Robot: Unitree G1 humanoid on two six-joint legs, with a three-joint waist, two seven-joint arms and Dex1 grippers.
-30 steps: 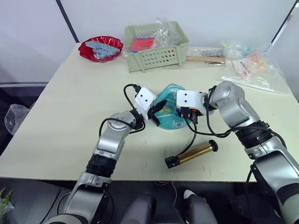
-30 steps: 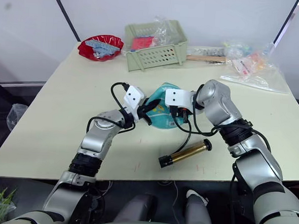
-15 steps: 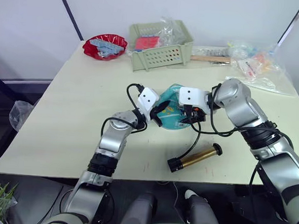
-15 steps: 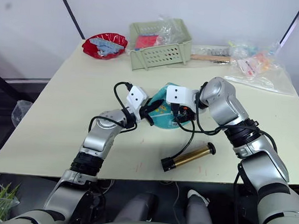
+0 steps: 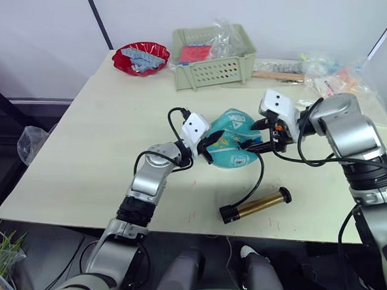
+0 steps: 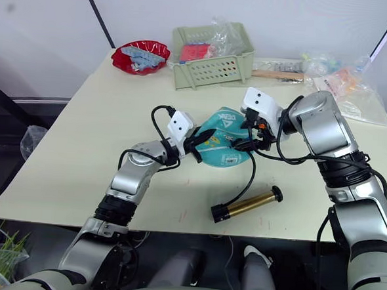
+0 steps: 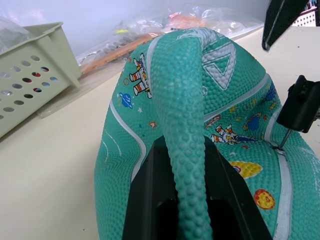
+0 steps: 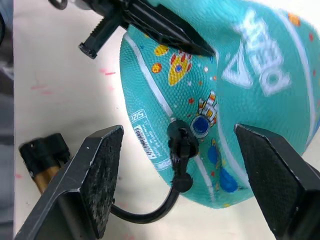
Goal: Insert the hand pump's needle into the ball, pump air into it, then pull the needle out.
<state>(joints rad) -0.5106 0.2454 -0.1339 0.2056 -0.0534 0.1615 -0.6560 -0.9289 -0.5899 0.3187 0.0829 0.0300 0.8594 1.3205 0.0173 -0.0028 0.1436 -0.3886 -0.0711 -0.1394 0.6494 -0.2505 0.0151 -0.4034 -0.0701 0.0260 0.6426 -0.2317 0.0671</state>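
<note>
On the table, the ball lies partly deflated and crumpled near the middle, and everything else is placed from it. At its left side the left gripper is clamped on a raised fold of the teal rubber, one black finger on each side of the fold. At its right side the right gripper is spread wide and holds nothing; its two fingers stand apart on either side of the hose end without touching it. The needle is stuck into the ball on a white stripe, with the black fitting of the hose directly above it. From there the thin black hose curves down over the table to the hand pump, which lies on its side on the table between the ball and the near edge, held by nothing. Beyond the ball, near the far edge, stand a pale green basket and, to its left, a red bowl. Clear plastic bags lie to the far right of the ball.
</note>
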